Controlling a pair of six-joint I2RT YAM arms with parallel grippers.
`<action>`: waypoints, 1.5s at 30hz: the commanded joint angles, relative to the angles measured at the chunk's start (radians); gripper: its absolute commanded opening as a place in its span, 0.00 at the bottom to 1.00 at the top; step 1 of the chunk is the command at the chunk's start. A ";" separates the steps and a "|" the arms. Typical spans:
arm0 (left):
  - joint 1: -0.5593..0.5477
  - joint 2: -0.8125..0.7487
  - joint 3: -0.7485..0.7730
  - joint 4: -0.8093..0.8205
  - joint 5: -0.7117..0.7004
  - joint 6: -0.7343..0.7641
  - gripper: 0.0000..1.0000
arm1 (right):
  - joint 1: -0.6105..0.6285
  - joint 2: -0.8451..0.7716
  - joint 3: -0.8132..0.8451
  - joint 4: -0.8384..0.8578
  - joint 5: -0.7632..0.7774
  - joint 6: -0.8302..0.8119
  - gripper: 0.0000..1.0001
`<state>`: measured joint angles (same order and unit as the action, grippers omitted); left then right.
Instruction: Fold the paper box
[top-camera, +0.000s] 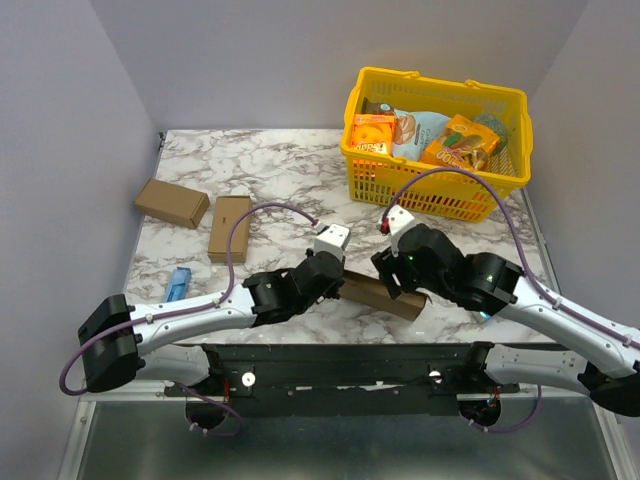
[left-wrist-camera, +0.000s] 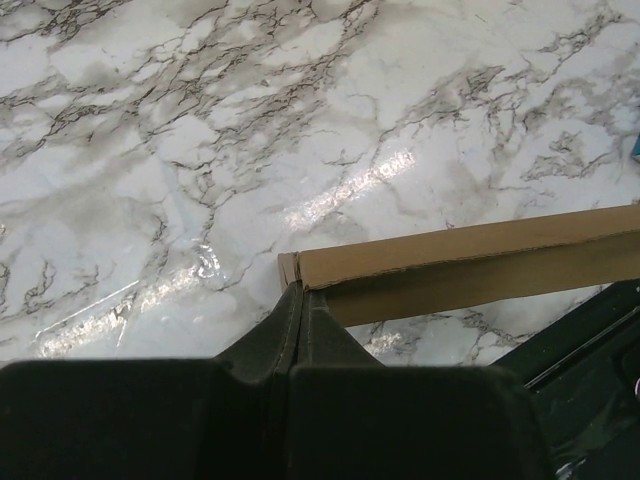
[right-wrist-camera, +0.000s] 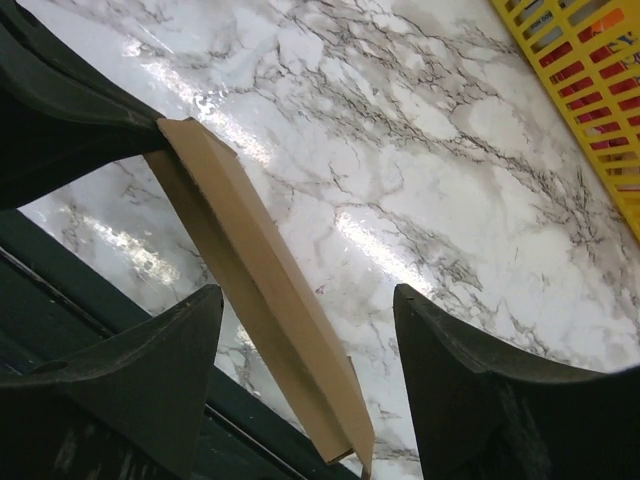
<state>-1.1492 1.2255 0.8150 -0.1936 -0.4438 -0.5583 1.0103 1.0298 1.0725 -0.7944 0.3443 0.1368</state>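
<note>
The paper box (top-camera: 382, 294) is a partly folded, long brown cardboard piece held slightly off the marble near the table's front edge. My left gripper (top-camera: 338, 282) pinches its left end. In the left wrist view the fingertips (left-wrist-camera: 297, 292) are pressed together on the corner of the cardboard (left-wrist-camera: 470, 262), which runs off to the right. My right gripper (top-camera: 402, 292) straddles the other end. In the right wrist view the box (right-wrist-camera: 250, 270) passes diagonally between the wide-apart fingers of that gripper (right-wrist-camera: 307, 295), and neither finger touches it.
A yellow plastic basket (top-camera: 440, 196) of packaged goods stands at the back right, its wall also visible in the right wrist view (right-wrist-camera: 590, 90). Two small brown boxes (top-camera: 172, 203) (top-camera: 229, 227) and a blue item (top-camera: 178, 284) lie at the left. A dark frame (top-camera: 340, 365) borders the near edge.
</note>
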 joint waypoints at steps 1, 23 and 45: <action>-0.015 0.061 -0.017 -0.211 0.008 0.003 0.00 | -0.013 -0.045 0.000 -0.201 0.074 0.231 0.70; -0.023 0.098 0.033 -0.237 0.002 0.005 0.00 | -0.058 -0.045 -0.005 -0.503 -0.004 0.465 0.39; -0.026 0.081 0.024 -0.241 -0.001 0.001 0.00 | -0.081 0.000 -0.036 -0.428 0.110 0.463 0.33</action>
<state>-1.1580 1.2808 0.8856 -0.2642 -0.4786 -0.5579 0.9409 1.0416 1.0435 -1.2476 0.4030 0.5838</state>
